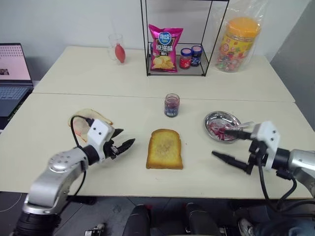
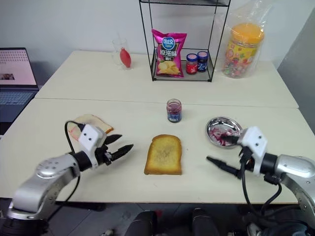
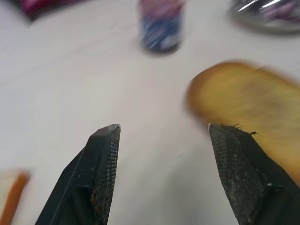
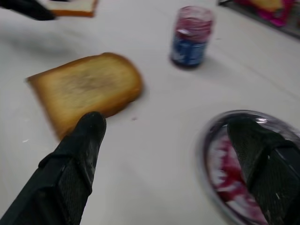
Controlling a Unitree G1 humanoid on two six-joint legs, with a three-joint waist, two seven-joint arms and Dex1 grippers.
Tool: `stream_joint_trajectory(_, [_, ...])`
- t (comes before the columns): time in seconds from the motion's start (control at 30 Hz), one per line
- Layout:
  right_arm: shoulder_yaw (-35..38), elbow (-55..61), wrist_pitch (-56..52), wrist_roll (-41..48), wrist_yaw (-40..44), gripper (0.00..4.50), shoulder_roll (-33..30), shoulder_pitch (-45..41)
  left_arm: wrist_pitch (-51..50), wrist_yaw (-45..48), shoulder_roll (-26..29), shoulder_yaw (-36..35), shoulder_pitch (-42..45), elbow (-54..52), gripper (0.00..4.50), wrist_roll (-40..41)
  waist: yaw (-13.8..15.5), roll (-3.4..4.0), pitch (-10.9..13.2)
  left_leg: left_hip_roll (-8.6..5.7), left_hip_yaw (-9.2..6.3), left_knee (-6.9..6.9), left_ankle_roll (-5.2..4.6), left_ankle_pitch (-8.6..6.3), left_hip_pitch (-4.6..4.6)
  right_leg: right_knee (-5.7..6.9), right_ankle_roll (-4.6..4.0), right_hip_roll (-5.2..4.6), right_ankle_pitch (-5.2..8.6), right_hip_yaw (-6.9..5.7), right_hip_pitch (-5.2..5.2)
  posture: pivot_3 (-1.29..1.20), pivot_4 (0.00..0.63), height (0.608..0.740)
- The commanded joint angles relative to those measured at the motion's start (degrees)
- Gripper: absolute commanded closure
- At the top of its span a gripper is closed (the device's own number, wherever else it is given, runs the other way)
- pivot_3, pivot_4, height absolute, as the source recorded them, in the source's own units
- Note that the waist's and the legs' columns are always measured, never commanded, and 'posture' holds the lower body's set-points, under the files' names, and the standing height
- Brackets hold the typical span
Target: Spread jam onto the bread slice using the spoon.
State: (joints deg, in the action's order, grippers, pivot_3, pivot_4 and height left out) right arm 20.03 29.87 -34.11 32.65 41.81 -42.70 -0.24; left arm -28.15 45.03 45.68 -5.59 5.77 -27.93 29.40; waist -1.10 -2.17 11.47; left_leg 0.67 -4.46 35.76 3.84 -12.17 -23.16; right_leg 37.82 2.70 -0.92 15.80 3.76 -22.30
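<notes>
The pale desk takes up nearly everything here, two tops butted together, with a laptop at its far left edge. At the back stands a black wire rack holding a pink bag of crisps and two small jars with blue lids; just to its right is a big tub of sweets in clear wrap.

Down front, the left gripper hovers above the desk just to the left of the bread slice, jaws parted and holding nothing (the wrist view shows bare desk between them). The right gripper hangs on the other side, jaws spread wide and empty, one finger over the small metal dish, the other lower, nearer the front edge.

The bread slice lies flat, golden and bare, in the middle near the front. A paler slice with a reddish edge sits behind the left gripper. The jam is in its little blue-labelled jar, upright, behind the bread slice. The dish is smeared purple-red, and the spoon lies across its right rim, handle pointing out to the right.
</notes>
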Motion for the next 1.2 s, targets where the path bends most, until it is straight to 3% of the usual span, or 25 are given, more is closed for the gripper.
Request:
stream_joint_trajectory(0.03, [6.4,-5.1,3.6,-1.9,-8.3,0.0,4.0,-3.0,1.3,5.4,1.4,2.8,4.1,-4.1,0.63,1.3,-0.1,0.08,0.0,-0.01,0.07,-0.02,-0.06,-0.02,0.01,-0.02,0.03,-0.06,-0.02,0.05,0.01,0.0,0.15,0.74])
stream_joint_trajectory(0.13, [7.4,-8.1,3.3,-2.7,-12.7,0.0,7.0,-4.0,0.5,6.0,0.5,4.2,7.7,-5.1,0.03,2.1,-0.2,0.08,0.0,-0.1,0.12,-0.05,-0.07,-0.03,0.03,-0.01,0.11,-0.01,-0.06,0.03,-0.01,0.0,0.15,0.74])
stream_joint_trajectory(0.27, [8.5,-13.1,0.6,-1.3,-21.8,0.0,13.6,-8.4,0.1,9.8,2.0,8.2,10.8,-6.1,0.03,0.7,-0.7,0.18,0.0,0.0,0.04,-0.09,-0.06,-0.04,0.05,0.08,0.26,0.19,-0.16,0.02,-0.02,0.0,0.15,0.74])
stream_joint_trajectory(0.47, [11.6,-25.1,2.2,0.5,-27.3,0.0,19.8,-14.5,0.4,8.7,-0.7,12.0,14.7,-3.3,0.03,-2.1,-0.9,0.36,0.1,0.0,0.17,-0.08,-0.07,-0.03,0.18,0.22,0.26,0.25,-0.16,0.19,-0.01,0.0,0.15,0.74])
stream_joint_trajectory(1.2, [13.7,-42.7,-3.3,12.1,-24.6,0.0,21.4,-23.0,0.4,8.4,-3.9,14.1,16.4,-2.8,0.03,-5.3,-0.9,0.49,0.2,0.01,0.19,-0.04,-0.08,-0.03,0.17,0.23,0.36,0.3,-0.24,0.26,-0.01,0.0,0.15,0.74])
